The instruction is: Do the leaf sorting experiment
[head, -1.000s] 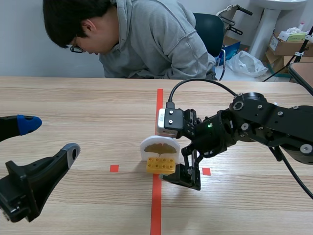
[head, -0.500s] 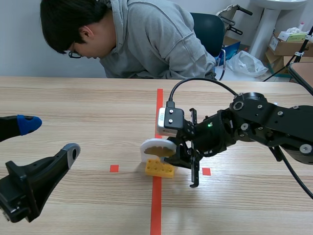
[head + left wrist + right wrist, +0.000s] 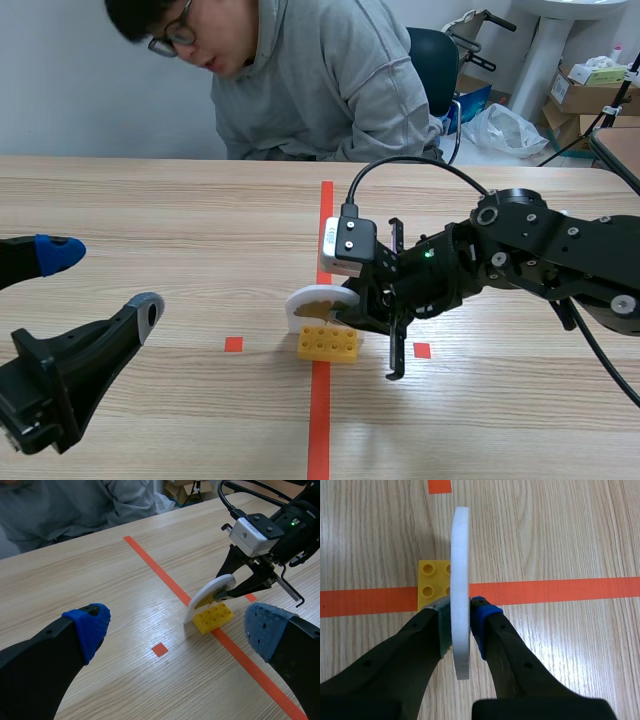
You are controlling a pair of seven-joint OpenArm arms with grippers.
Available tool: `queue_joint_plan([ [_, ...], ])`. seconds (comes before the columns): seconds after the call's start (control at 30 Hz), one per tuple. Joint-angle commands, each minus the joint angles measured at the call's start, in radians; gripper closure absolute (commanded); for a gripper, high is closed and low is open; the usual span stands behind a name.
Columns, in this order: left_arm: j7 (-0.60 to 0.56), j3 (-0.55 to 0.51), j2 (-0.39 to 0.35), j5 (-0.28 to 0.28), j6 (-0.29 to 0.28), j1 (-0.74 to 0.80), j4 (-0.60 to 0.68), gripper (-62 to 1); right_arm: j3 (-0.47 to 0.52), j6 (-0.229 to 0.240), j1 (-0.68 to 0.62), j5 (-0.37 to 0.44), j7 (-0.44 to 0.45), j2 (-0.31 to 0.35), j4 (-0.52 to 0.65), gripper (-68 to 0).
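Right gripper (image 3: pixel 461 625) is pinching a white foam disc (image 3: pixel 460 555) edge-on. The grey-green pad (image 3: pixel 442 622) is pressing one flat face and the blue pad (image 3: pixel 481 617) the other, so the fingers are sitting narrow with only the disc's thickness between them. The grip is landing near the rim on the side nearest the wrist, and most of the disc is sticking out ahead of the fingers.

The disc is standing upright on the table just behind the yellow brick (image 3: pixel 328 343). Its low rim is coming down close beside the brick; can't tell if it is touching the brick. A tan leaf (image 3: pixel 204 600) is showing on the face turned toward the brick.

Judging handling: foam is looking light and fairly stiff but dentable, so a gentle face-to-face pinch is doing enough and a hard squeeze is risking marks. The leaf is looking thin and probably brittle, so the pads are better off staying on bare foam at the rim. Held off-centre like this, the disc is likely to swivel.

Left gripper (image 3: pixel 180 630) is hovering well away from the brick on the robot's left, fingers spread wide, holding nothing. A person (image 3: pixel 300 80) is sitting across the table, well beyond the brick.
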Motion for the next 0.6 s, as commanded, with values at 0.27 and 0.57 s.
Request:
queue_joint_plan([
  [0.27, -0.011, -0.001, 0.003, -0.011, -0.002, -0.003, 0.011, -57.2, 0.004, 0.001, 0.023, 0.013, 0.010, 0.003, 0.018, -0.9],
  [0.57, -0.010, -0.001, 0.003, -0.010, -0.002, -0.003, 0.010, -57.2, 0.112, 0.005, -0.011, 0.111, -0.010, 0.033, 0.055, -0.9],
])
